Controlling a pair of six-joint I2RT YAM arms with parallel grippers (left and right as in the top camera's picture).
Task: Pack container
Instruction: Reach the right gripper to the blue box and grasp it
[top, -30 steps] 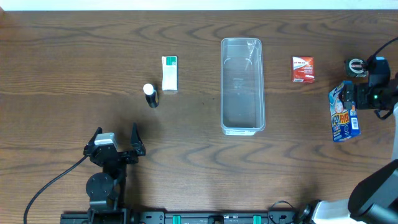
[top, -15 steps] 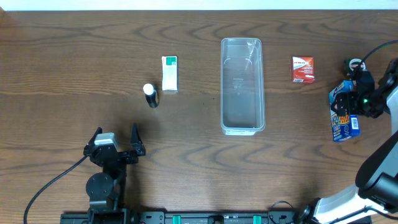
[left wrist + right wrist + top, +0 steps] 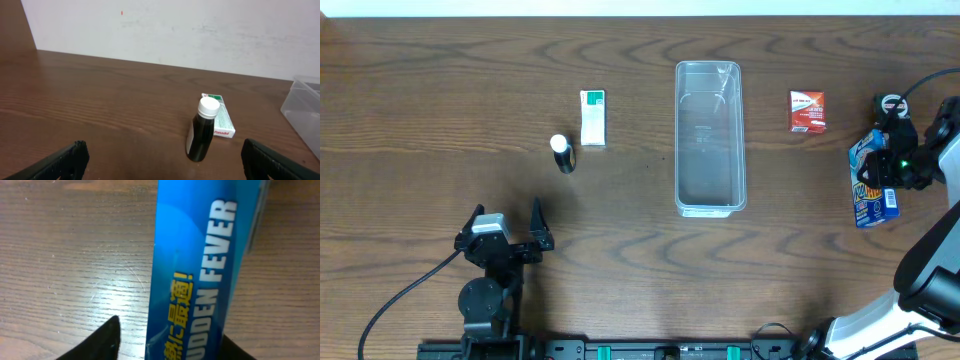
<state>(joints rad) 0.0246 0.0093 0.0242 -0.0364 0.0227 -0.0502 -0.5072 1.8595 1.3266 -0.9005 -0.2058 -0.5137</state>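
Container (image 3: 710, 138) lying open-top up on tabletop (image 3: 420, 100), long axis running near-to-far. My left gripper (image 3: 506, 232) sitting wide open, empty. My right gripper (image 3: 892, 168) straddling blue box (image 3: 195, 270); cannot tell if clamped.

A dark brown wood-grain bench (image 3: 420, 80) spreads beneath both sets of jaws; beyond the left jaws a plain white wall (image 3: 175, 25) rises, evenly lit.

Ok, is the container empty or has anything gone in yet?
Empty: overhead, only wood grain shows through the clear container; the bottle and green box sit outside it.
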